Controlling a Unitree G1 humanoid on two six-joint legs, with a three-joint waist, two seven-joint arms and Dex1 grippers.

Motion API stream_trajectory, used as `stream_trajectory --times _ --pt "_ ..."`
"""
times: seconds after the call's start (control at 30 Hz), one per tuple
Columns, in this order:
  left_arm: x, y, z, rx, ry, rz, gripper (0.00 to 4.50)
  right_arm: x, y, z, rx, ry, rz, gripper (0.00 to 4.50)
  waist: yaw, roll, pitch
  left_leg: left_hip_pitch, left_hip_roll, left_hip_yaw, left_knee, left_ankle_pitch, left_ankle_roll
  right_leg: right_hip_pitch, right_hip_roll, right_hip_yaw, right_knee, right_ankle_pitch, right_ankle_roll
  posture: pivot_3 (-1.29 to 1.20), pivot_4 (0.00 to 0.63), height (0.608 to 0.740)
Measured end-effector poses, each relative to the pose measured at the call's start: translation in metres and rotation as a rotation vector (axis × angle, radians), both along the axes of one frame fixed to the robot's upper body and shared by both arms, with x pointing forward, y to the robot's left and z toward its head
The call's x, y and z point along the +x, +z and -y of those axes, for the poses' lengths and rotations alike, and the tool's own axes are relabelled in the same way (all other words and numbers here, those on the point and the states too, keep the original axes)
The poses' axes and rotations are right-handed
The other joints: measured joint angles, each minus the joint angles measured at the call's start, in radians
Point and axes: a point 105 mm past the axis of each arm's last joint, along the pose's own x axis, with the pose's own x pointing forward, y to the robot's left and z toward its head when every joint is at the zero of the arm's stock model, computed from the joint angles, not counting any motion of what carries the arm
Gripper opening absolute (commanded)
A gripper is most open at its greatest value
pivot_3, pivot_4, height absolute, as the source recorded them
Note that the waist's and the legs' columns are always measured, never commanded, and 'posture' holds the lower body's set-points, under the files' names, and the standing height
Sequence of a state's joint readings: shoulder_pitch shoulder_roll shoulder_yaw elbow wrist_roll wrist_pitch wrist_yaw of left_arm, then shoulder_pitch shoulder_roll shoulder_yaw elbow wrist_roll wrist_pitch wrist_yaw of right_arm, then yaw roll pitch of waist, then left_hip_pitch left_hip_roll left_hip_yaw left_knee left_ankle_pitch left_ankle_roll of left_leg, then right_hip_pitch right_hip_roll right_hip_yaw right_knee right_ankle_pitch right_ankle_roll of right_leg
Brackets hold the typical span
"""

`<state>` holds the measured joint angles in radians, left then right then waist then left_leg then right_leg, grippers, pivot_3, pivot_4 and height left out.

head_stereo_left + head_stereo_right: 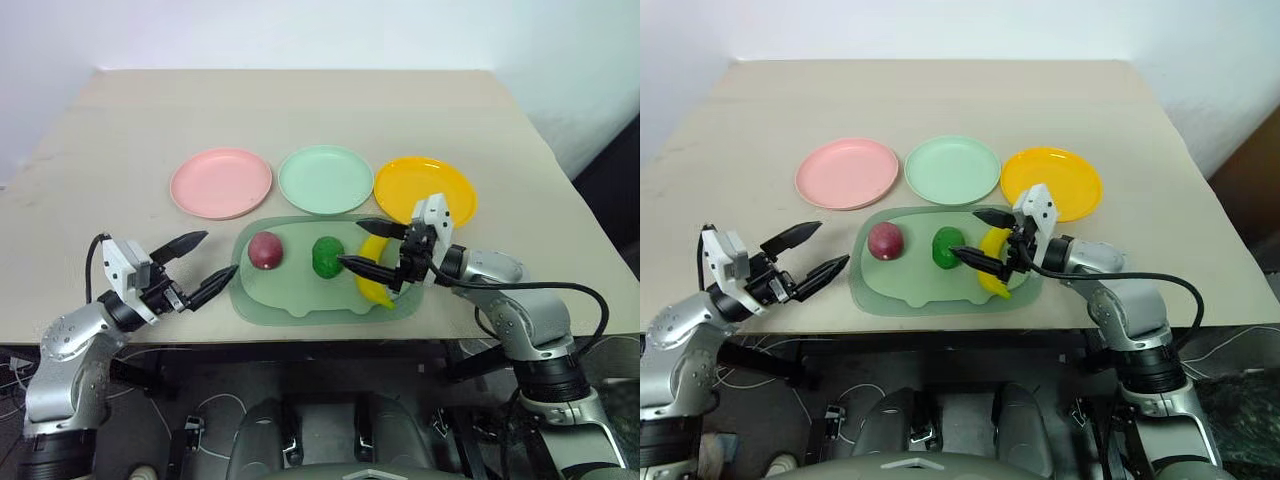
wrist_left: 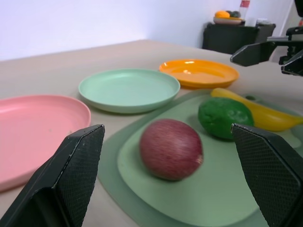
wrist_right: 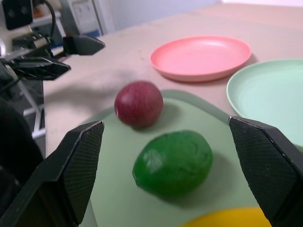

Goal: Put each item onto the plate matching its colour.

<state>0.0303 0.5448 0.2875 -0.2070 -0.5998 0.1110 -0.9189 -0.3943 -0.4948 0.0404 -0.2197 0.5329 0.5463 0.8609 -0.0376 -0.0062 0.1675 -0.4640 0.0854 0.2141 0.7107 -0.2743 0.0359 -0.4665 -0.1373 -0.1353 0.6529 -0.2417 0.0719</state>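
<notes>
Translucent green plastic formed the tray (image 1: 300, 300) nearest the front edge of the beige table (image 1: 300, 110), and all three toy fruits lay in it. The dark red fruit (image 1: 265, 250) sat toward the robot's left, the green fruit (image 1: 327, 257) at the middle, and the yellow banana (image 1: 372, 285) toward the right, close beside the green one.

The left claw (image 1: 203, 263) hung off the tray's left edge, fingers spread wide, holding nothing. The right claw (image 1: 372, 247) hovered over the tray's right half, likewise spread and empty, with its fingertips just right of the green fruit and the banana just beneath the fingers.

Beyond the tray, three plates stood in a row, none carrying anything: the pink plate (image 1: 221, 182) on the left, the mint green plate (image 1: 325, 178) in the middle, the orange-yellow plate (image 1: 425, 188) on the right.

No item had yet been sorted. The step in hand appeared to be the right claw's first pick, most likely the banana. That fruit looked glossy and curved, so it would probably slip from a shallow pinch. A sound grasp would centre the fingers across its widest part, descend until the pads bracket its middle, and close without nudging the green fruit alongside. Lifting straight up before crossing to the orange-yellow plate would keep clear of the tray's rim.
</notes>
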Motion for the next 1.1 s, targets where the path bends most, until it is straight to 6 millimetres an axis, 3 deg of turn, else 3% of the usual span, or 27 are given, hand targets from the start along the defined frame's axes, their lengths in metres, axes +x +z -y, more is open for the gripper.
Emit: stream_trajectory --times 0.37,0.53,0.8,1.1 --pt "0.003 0.005 0.008 0.0 -0.009 -0.003 4.49 -0.003 -0.001 -0.003 0.005 -0.037 -0.05 4.5 0.001 0.0 0.0 0.0 0.0 0.0 0.0 0.0 -0.001 0.0 0.0 0.0 0.0 0.0 0.0 0.0 0.15 0.695" --pt "0.005 0.009 0.013 0.017 -0.053 -0.002 4.49 -0.01 -0.018 0.006 -0.028 -0.097 -0.154 4.5 0.003 0.0 0.0 0.0 0.0 0.0 0.0 0.0 -0.001 0.0 0.0 0.0 -0.001 0.0 0.0 0.0 0.15 0.695" --pt "0.01 0.013 0.023 0.016 -0.108 0.001 4.49 -0.003 -0.019 0.029 -0.027 -0.286 -0.189 4.5 0.005 0.0 0.0 0.0 0.0 0.0 -0.001 0.0 -0.001 0.0 0.001 0.0 -0.001 0.0 0.0 0.0 0.15 0.695" --pt "0.02 0.019 0.039 0.007 -0.169 -0.011 4.49 -0.005 -0.038 0.032 -0.049 -0.419 -0.305 4.5 0.005 0.0 0.0 0.0 0.0 0.0 -0.001 0.0 -0.001 0.001 0.001 0.0 -0.001 0.0 0.0 0.0 0.15 0.695"
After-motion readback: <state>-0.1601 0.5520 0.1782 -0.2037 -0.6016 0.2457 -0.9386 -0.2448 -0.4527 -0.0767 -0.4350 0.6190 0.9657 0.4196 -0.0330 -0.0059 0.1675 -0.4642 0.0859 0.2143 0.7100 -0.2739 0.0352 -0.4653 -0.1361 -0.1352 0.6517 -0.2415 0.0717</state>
